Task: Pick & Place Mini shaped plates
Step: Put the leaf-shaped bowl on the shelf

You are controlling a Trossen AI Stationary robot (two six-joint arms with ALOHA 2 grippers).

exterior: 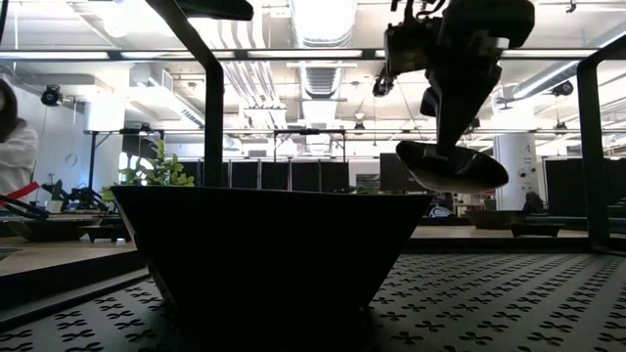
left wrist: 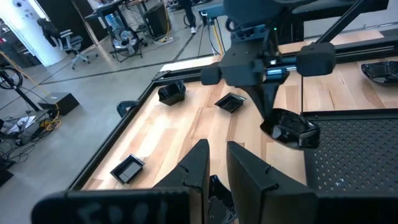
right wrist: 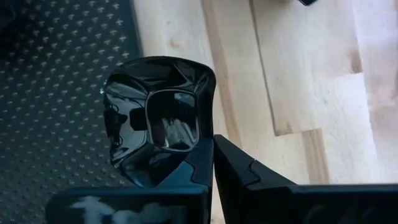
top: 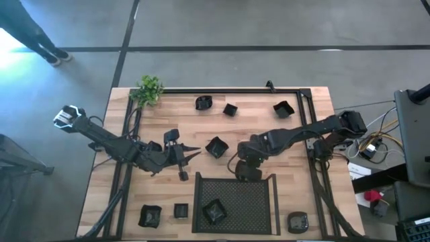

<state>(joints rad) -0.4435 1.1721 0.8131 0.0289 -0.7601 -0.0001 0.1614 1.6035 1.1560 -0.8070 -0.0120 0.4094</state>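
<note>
Left to right. Your left hand (top: 191, 154) is held well above the counter (top: 316, 202), left of centre. Its fingers stand slightly apart with a small dark thing down between them, but you can't tell from these views whether it grips anything.

Loose mini plates are scattered around: two at the near-left edge (top: 150, 215), three along the far side (top: 203, 103), one mid-counter (top: 216, 147), and a round one at the near right (top: 297, 222). One already lies in the mesh tray (top: 269, 191).

Your right hand (right wrist: 211, 146) hovers over the tray's far edge, clenched on a glossy black mini plate (right wrist: 155, 121), pinching its rim so the dish hangs clear of the mesh.

Handling, as a judgement: these dishes look light, stiff and slick, likely glazed or hard plastic. A rim pinch can slip or rotate, so grip a straight side or corner of the wall, not the curved bowl. They may chip if dropped; release low over the tray.
</note>
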